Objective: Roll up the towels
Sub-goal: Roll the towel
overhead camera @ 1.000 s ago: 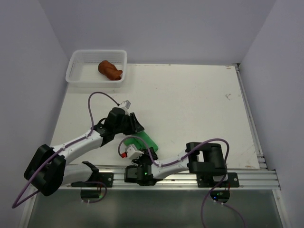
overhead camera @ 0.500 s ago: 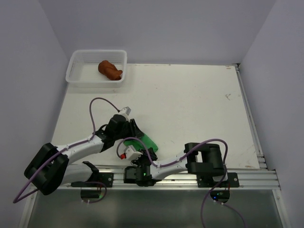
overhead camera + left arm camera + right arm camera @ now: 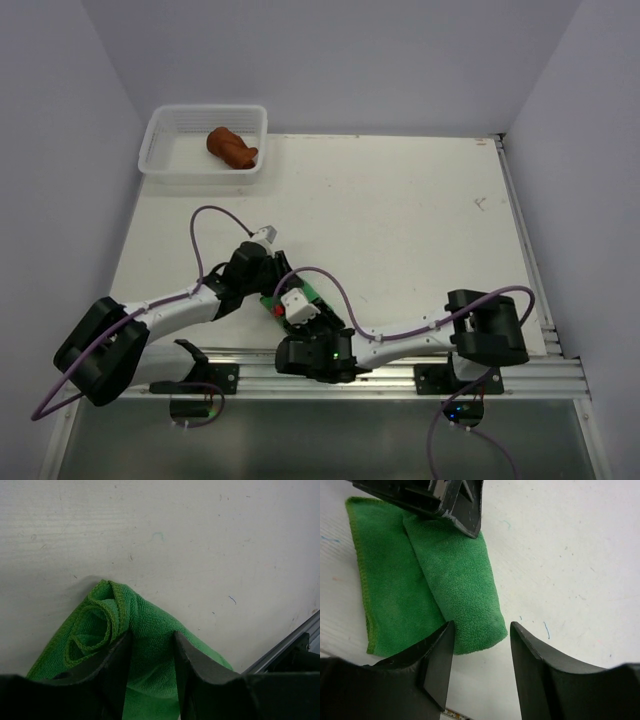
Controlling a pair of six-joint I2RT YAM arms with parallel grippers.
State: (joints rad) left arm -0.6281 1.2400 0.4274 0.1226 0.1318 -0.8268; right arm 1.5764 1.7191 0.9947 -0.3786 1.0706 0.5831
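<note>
At the far-left corner of the surface (image 3: 400,220), leaves the rust-brown towel (image 3: 231,147) bunched in the white mesh basket (image 3: 160,140). Near the front edge, straddles the part-rolled green towel (image 3: 460,590) with left fingers (image 3: 117,670), clamp impossible to tell, likely to stop unrolling. Poises right fingers (image 3: 437,665) apart, empty.

— How many towels?
— Two: one rust-brown towel (image 3: 232,148), upper left; one green towel (image 3: 455,590)
— Baskets? Arms?
— One white basket (image 3: 160,152); two arms, left arm (image 3: 170,305) and right arm (image 3: 420,330)
</note>
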